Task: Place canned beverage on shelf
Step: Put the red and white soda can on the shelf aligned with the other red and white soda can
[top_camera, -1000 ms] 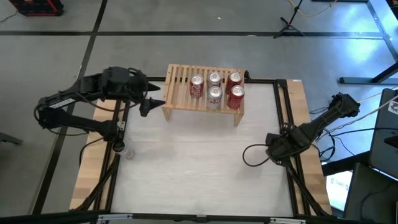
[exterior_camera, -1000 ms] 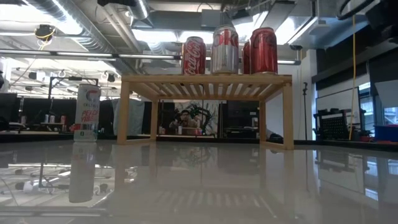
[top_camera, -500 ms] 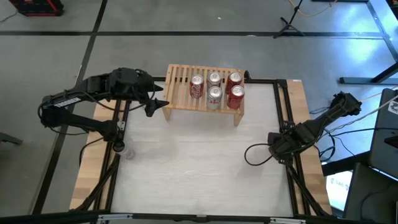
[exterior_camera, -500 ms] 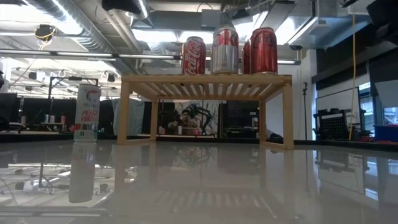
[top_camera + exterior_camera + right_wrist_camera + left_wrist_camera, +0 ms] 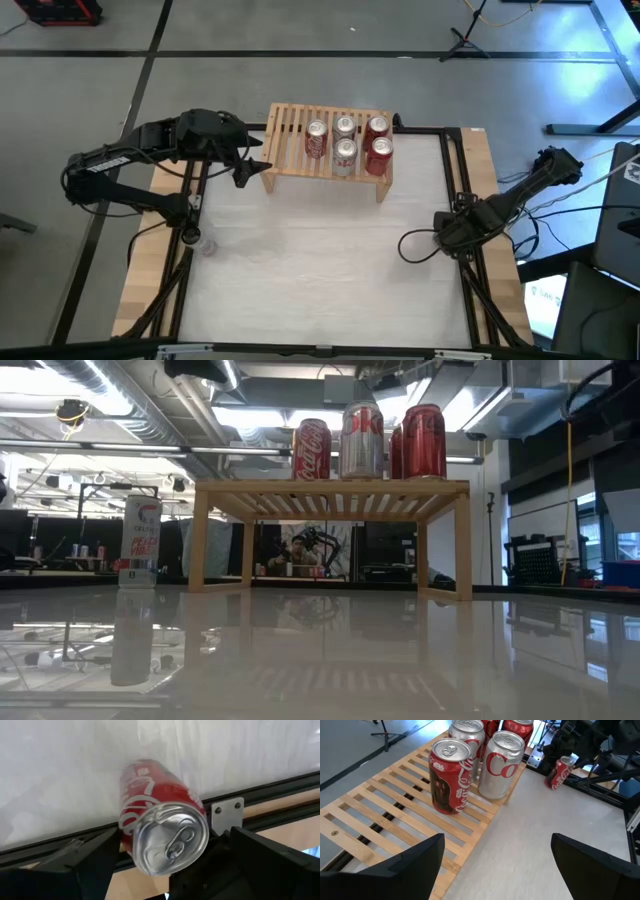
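The light-wood shelf (image 5: 288, 148) stands at the table's far side, with several cans (image 5: 346, 142) upright on the right part of its slatted top (image 5: 385, 815). A red cola can (image 5: 159, 817) stands upright at the table's right edge, against the black rail, its top toward my right wrist camera. My right gripper (image 5: 447, 238) is open, one finger on each side of this can. My left gripper (image 5: 250, 168) is open and empty, above the shelf's left end. My right gripper comes down over the standing red can from above, with its fingers (image 5: 95, 860) at about the height of the can's top. Whether they touch the can, I cannot tell. The can rests on the table.
A tall white can (image 5: 141, 540) stands upright on the table's left side, near the left arm's base (image 5: 203, 243). The left part of the shelf top is bare. Black frame rails (image 5: 462, 170) run along the table's edges.
My left gripper has moved a little toward the table's right edge, closer to the shelf's left end, and then kept still. My right gripper has shifted slightly toward the table's right edge.
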{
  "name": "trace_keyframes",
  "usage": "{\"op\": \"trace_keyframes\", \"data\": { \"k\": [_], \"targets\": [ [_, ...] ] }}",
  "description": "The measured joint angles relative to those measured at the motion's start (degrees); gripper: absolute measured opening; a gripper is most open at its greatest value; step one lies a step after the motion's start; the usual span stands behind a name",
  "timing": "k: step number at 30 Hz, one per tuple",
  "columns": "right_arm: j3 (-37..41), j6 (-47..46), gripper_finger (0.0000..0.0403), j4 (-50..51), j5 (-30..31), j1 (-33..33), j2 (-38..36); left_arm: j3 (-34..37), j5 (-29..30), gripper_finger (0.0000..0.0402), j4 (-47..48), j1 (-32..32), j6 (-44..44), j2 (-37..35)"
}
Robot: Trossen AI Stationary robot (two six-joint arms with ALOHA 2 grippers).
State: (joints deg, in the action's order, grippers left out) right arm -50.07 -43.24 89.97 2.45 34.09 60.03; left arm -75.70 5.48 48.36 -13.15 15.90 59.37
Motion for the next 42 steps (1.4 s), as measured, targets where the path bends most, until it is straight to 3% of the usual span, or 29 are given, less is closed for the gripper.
{"op": "trace_keyframes", "data": {
  "k": [26,31,34,42],
  "targets": [
    [3.43,3.17,0.0320,-9.16,-9.88,0.00,6.12,0.00,-0.63,0.0355,-0.05,0.00,0.00,0.00],
    [3.42,1.40,0.0289,-9.25,-10.83,0.00,6.12,0.00,-0.63,0.0355,-0.05,0.00,-0.01,0.00],
    [3.00,0.10,0.0267,-9.24,-10.99,0.00,6.17,0.00,-0.63,0.0355,-0.05,0.00,0.00,0.00],
    [-2.72,-2.88,0.0267,-12.17,-5.14,0.04,6.31,0.00,-3.62,0.0355,-0.05,1.06,0.04,0.00]
  ]
}}
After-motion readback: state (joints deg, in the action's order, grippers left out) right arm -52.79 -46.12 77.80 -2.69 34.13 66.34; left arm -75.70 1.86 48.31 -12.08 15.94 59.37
